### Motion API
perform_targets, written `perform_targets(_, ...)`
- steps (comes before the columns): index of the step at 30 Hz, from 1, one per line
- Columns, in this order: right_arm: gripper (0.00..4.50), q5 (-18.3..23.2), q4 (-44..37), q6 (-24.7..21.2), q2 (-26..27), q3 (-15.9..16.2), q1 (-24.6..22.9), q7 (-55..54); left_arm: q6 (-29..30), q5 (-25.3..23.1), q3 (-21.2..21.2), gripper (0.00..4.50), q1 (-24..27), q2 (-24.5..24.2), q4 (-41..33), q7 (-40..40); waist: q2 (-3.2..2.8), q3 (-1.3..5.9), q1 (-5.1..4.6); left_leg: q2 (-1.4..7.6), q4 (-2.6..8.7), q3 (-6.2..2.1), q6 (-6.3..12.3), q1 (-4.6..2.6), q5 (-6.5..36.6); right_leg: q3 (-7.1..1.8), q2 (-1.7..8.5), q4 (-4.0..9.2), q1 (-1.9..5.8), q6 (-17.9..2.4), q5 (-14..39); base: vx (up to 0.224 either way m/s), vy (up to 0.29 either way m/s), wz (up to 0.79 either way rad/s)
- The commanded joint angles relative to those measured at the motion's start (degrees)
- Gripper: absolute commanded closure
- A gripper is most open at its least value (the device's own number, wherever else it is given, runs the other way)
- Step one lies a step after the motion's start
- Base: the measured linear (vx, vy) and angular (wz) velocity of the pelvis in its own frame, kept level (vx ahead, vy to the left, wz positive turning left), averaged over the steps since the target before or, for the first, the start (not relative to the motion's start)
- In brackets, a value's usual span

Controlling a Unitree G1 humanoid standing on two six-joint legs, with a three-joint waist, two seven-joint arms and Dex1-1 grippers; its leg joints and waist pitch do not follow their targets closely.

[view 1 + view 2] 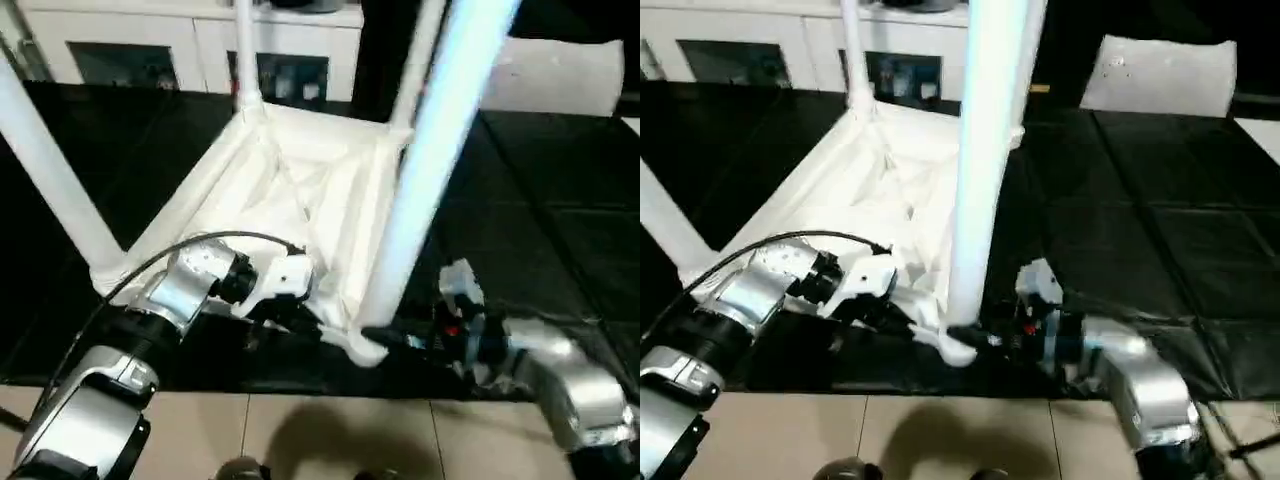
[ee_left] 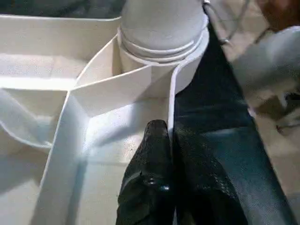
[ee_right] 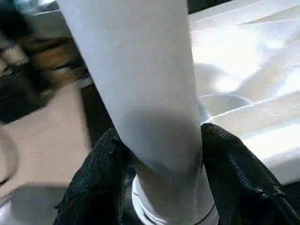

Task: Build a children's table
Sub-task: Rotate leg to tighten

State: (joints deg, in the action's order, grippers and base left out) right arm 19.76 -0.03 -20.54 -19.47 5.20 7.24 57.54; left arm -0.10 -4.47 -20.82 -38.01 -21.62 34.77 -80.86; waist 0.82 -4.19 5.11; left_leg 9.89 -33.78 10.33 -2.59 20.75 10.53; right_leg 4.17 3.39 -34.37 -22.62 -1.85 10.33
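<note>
The children's table lies upside down on black mats, its ribbed white top (image 1: 300, 190) facing up. Three legs stand in corner sockets: one at the left (image 1: 50, 170) and two at the back (image 1: 245, 50) (image 1: 420, 60). A fourth leg (image 1: 430, 170) stands tilted in the near corner socket (image 2: 164, 42). My right gripper (image 3: 159, 140) is shut on this leg just above the socket, one finger on each side. My left gripper (image 2: 166, 133) is shut on the top's thin near rim (image 2: 171, 93), close beside that socket.
White cabinets with glass doors (image 1: 130, 50) line the back. A flat white panel (image 1: 560, 75) lies at the back right. Black mats (image 1: 560, 230) spread to the right of the table. Beige tiles (image 1: 330, 430) run along the near edge.
</note>
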Motion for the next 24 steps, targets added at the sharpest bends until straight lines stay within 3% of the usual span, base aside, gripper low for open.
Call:
perform_targets(1,2.49,-2.2,-0.7,-2.6,3.5,2.4,-0.6,-7.5,4.8,0.5,0.7,4.5,0.6,3.9,-3.7,6.6,-0.15,2.25,-0.76,3.31,4.59,-1.89,0.11,-1.2,18.9,-2.89,5.88,6.69,1.78,-6.2,32.4,0.0,0.0,0.0)
perform_targets(3,2.49,-3.6,-1.9,-5.5,7.0,2.3,-0.7,-14.1,9.7,0.5,1.6,4.5,1.7,5.7,-7.1,10.4,-0.46,1.74,-1.9,3.35,4.96,-2.38,-1.11,-1.39,22.4,-2.42,5.77,7.27,1.67,-4.3,37.6,0.0,0.0,0.0)
perform_targets(5,2.5,-4.1,-2.7,-6.9,8.9,2.3,-0.6,-16.9,11.8,0.3,2.1,4.5,2.1,6.8,-8.6,12.8,-0.65,1.85,-3.4,3.1,4.81,-2.97,-1.44,-1.84,25.4,-1.86,6.0,8.1,1.7,-2.6,40.7,0.0,0.0,0.0)
perform_targets(6,2.5,-4.9,-3.1,-8.2,11.1,2.6,-0.1,-20.0,14.0,0.0,2.7,4.5,2.4,8.3,-9.8,15.8,-0.7,1.89,-3.72,3.11,4.9,-3.05,-1.08,-1.65,25.2,-1.78,6.02,8.21,1.9,-2.6,40.1,0.0,0.0,0.0)
perform_targets(7,2.5,-5.7,-3.2,-9.3,13.0,2.9,0.4,-22.7,16.1,-0.2,3.2,4.5,2.5,9.8,-10.8,18.3,-0.8,2.04,-4.19,3.36,5.38,-3.29,-0.87,-0.68,23.8,-1.64,5.99,7.67,2.68,-3.3,36.5,0.0,0.0,0.0)
perform_targets(10,2.51,-7.9,-2.1,-11.8,17.8,3.6,2.7,-30.2,21.7,-1.2,4.2,4.5,2.6,13.4,-12.7,24.7,-0.82,1.9,-5.12,3.26,5.11,-3.05,-0.82,-1.35,24.6,-1.66,5.91,7.76,1.71,-5.2,34.0,0.0,0.0,0.0)
perform_targets(12,2.51,-8.6,-0.8,-11.7,19.4,3.6,3.9,-32.4,22.9,-1.8,4.5,4.5,2.3,14.5,-12.5,27.0,-0.88,1.85,-5.4,3.05,4.86,-2.9,-0.44,-1.43,24.1,-1.73,6.06,8.08,1.57,-4.7,35.0,0.0,0.0,0.0)
perform_targets(13,1.95,-11.4,1.3,-10.1,21.0,4.5,6.3,-35.3,24.9,-3.3,4.8,4.5,2.1,16.8,-12.8,32.1,-0.76,1.95,-5.73,3.09,4.86,-2.87,-0.07,-1.24,23.1,-1.84,5.98,7.96,1.66,-4.7,34.0,0.0,0.0,0.0)
perform_targets(16,1.83,-11.4,2.2,-9.1,21.8,4.0,7.2,-36.3,24.9,-3.6,4.6,4.5,2.0,17.6,-12.8,33.3,-0.77,2.14,-5.84,3.11,4.81,-2.65,0.76,-0.96,21.3,-2.12,5.95,7.82,1.86,-5.4,30.8,0.0,0.0,0.0)
perform_targets(18,1.45,-9.7,2.0,-8.7,22.4,2.2,7.2,-36.1,23.9,-4.0,3.9,4.5,2.2,17.1,-12.6,33.0,-0.72,2.33,-5.83,3.26,4.97,-2.5,1.63,-0.48,18.7,-2.42,5.85,7.29,2.24,-6.5,26.3,0.0,0.0,0.0)
perform_targets(19,1.36,-8.5,1.0,-7.4,21.3,1.3,6.6,-33.8,22.0,-4.6,3.2,4.5,2.4,15.9,-12.1,32.1,-0.76,2.61,-5.56,3.28,4.82,-2.14,2.58,-0.51,15.9,-2.63,5.76,6.82,2.36,-7.9,21.2,0.0,0.0,0.0)
perform_targets(21,1.33,-8.3,-0.2,-6.5,19.5,1.2,5.5,-31.8,21.3,-4.6,3.1,4.5,2.8,14.7,-12.3,31.1,-0.76,2.7,-5.38,3.34,4.78,-2.01,3.19,-0.38,14.1,-2.66,5.71,6.45,2.54,-8.7,18.5,0.0,0.0,0.0)
perform_targets(24,0.9,-7.7,-1.4,-4.7,16.5,0.6,4.1,-28.2,20.0,-4.3,3.1,4.5,3.2,12.5,-12.3,28.9,-0.7,2.85,-4.87,3.28,4.6,-1.8,4.46,-0.1,11.4,-2.57,5.76,6.2,3.08,-9.3,16.7,0.0,0.0,0.0)
